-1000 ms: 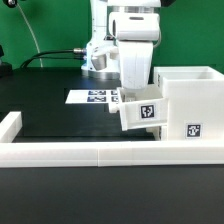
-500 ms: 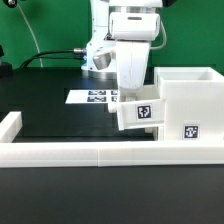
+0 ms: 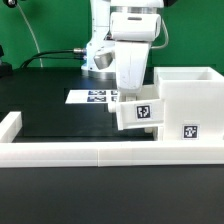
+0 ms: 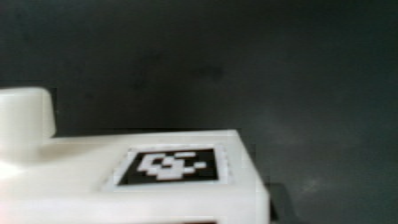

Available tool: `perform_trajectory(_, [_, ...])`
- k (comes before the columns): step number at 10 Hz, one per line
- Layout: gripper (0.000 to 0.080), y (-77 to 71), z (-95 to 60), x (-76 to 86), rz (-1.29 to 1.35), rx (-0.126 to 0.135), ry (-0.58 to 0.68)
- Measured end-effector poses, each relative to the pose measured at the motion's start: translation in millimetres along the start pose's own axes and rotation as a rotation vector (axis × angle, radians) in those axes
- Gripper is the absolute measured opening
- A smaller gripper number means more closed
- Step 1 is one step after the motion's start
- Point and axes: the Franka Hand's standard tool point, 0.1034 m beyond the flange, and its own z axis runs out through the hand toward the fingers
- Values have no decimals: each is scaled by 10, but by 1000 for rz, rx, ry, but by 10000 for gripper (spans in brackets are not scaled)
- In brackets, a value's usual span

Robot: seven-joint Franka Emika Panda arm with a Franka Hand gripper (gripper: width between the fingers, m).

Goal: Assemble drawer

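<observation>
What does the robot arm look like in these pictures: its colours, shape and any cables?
The arm is white with rounded, boxy segments and light silver bands at the joints. Its lowest white block is the gripper's body, and the tray hides the fingers. A black cable runs behind it toward the exterior view's left. No markings are legible.

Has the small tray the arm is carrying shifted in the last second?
Not noticeably: the tray has kept its place and tilt, judged against the housing.
</observation>
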Motion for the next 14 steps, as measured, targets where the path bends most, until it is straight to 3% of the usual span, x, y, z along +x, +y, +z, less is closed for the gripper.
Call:
perform_trajectory(2, [45, -2, -5, -21, -9, 2, -1])
perform_trajectory(4, [393, 12, -132, -81, -16, -1, -11])
perform_trajectory(5, [393, 16, -200, -89, -17, 2, -18])
perform_trajectory(6, [568, 30, -290, -103, -17, 3, -27])
perform_trajectory(7, [624, 51, -366, -118, -16, 4, -35])
perform_trajectory(10, [644, 175, -690, -334, -44, 34, -77])
perform_trajectory(12, [649, 184, -667, -670, -84, 30, -76])
perform_trajectory(14, [649, 186, -645, -666, -101, 30, -70])
